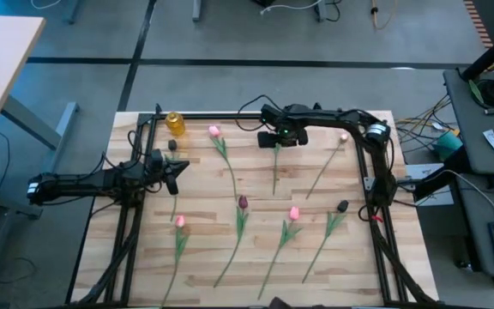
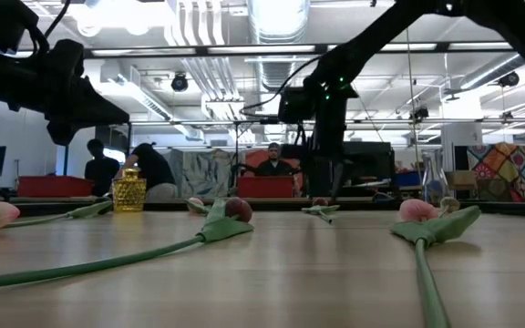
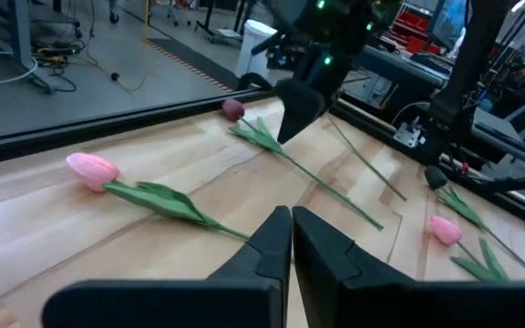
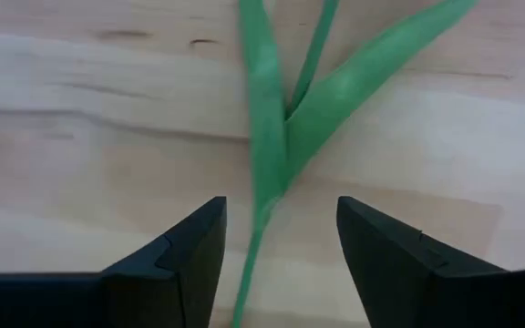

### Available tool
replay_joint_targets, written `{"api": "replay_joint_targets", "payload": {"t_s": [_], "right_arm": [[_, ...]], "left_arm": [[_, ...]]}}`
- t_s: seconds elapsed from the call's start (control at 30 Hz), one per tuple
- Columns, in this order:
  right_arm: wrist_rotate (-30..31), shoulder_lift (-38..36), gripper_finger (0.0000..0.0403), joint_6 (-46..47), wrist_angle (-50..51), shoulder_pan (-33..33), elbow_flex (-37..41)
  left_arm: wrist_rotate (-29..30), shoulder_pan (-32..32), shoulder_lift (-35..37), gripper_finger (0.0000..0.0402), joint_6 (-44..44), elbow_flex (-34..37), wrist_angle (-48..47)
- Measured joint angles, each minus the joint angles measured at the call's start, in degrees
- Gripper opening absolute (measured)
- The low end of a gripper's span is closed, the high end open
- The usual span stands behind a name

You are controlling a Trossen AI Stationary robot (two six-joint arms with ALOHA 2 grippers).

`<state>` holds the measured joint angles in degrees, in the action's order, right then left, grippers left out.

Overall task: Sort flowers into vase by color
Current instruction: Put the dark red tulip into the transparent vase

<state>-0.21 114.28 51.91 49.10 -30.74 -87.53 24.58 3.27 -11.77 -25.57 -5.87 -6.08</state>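
Observation:
Several artificial tulips lie flat on the wooden table, some pink, some maroon. My right gripper is open near the far edge. It points down over one tulip, a finger on either side of its stem just below the leaves, touching nothing. That tulip's head is hidden under the gripper. My left gripper is shut and empty, held above the table's left part. A yellow vase stands at the far left.
A black frame borders the table. A pink tulip and a maroon one lie ahead of the left gripper. A clear glass vase shows in the low view. People sit in the room beyond.

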Motion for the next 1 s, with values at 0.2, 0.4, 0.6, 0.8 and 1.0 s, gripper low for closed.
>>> {"api": "replay_joint_targets", "payload": {"t_s": [0.2,0.4,0.6,0.8,1.0], "right_arm": [[0.47,2.73,0.0192,-0.63,-0.24,-0.57,-0.39],[1.7,3.69,0.016,-2.12,-2.52,-0.59,-0.39],[1.3,4.42,0.0096,-5.47,-3.73,-0.62,-0.39],[0.23,2.79,0.0025,-9.66,-5.63,-0.8,-0.33],[4.35,-3.87,0.0014,-13.94,-5.26,-1.41,-0.2]], "left_arm": [[0.04,0.0,0.0,0.0,-0.06,0.0,-0.53],[0.43,0.0,-0.04,0.0,-0.47,0.0,-1.09],[0.45,0.0,-0.15,0.0,-0.48,0.0,-1.61],[0.5,0.0,-0.15,0.0,-0.49,0.0,-1.65],[0.52,0.0,-0.15,0.0,-0.78,0.0,-1.63]]}}
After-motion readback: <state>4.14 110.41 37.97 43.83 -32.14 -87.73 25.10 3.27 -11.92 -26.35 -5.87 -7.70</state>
